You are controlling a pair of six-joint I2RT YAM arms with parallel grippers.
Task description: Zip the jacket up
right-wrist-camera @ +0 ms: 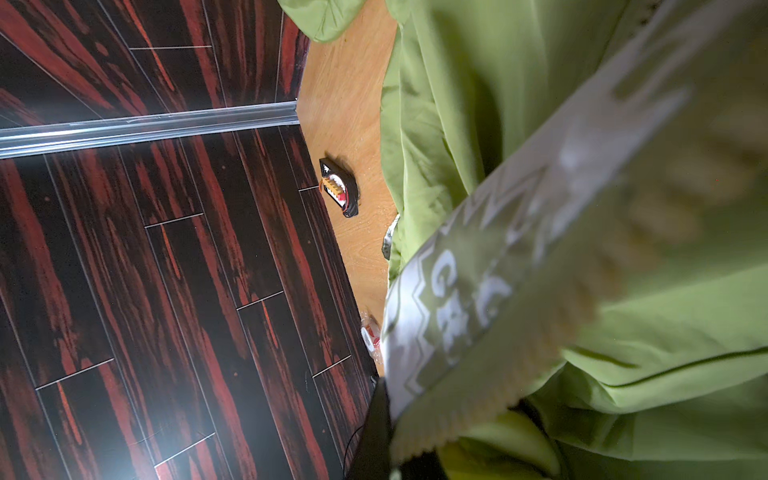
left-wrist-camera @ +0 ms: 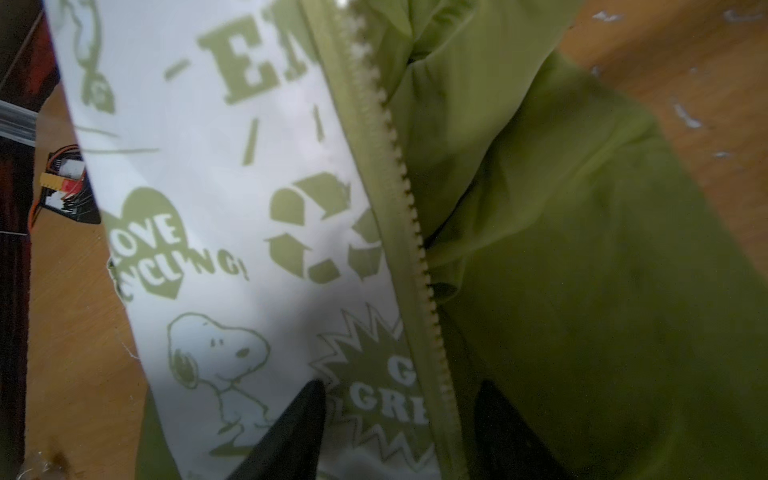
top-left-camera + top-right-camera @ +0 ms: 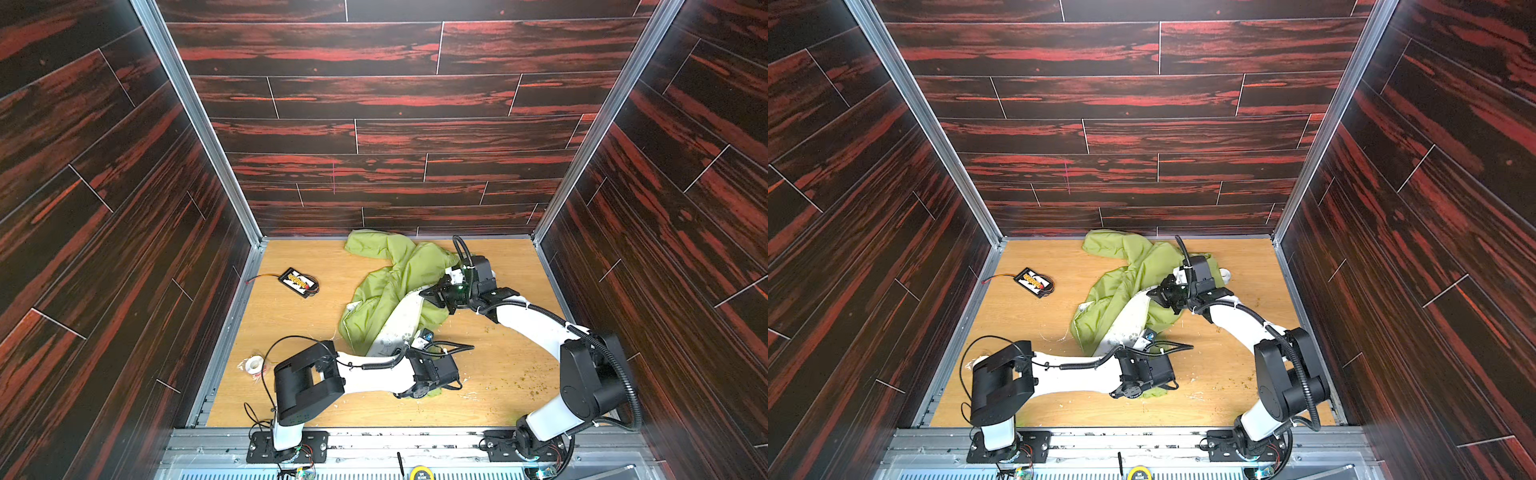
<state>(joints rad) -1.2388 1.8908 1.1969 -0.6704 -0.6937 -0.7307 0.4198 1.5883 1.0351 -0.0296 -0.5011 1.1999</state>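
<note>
The lime-green jacket (image 3: 386, 286) (image 3: 1117, 291) lies crumpled in the middle of the wooden table, its white patterned lining turned up along one front edge. My right gripper (image 3: 430, 293) (image 3: 1154, 293) (image 1: 395, 457) is shut on that edge and holds its zipper teeth (image 1: 478, 411) off the table. My left gripper (image 3: 417, 341) (image 3: 1139, 340) (image 2: 403, 390) is at the near end of the same edge. It is open, one fingertip (image 2: 311, 399) over the lining and the other over green fabric, with the zipper teeth (image 2: 409, 199) running between them.
A black battery pack with wires (image 3: 299, 282) (image 3: 1034, 281) lies on the table (image 3: 498, 395) left of the jacket. A white tape roll (image 3: 253, 364) sits near the left rail. Small crumbs (image 3: 523, 374) dot the right side. Dark wood walls enclose three sides.
</note>
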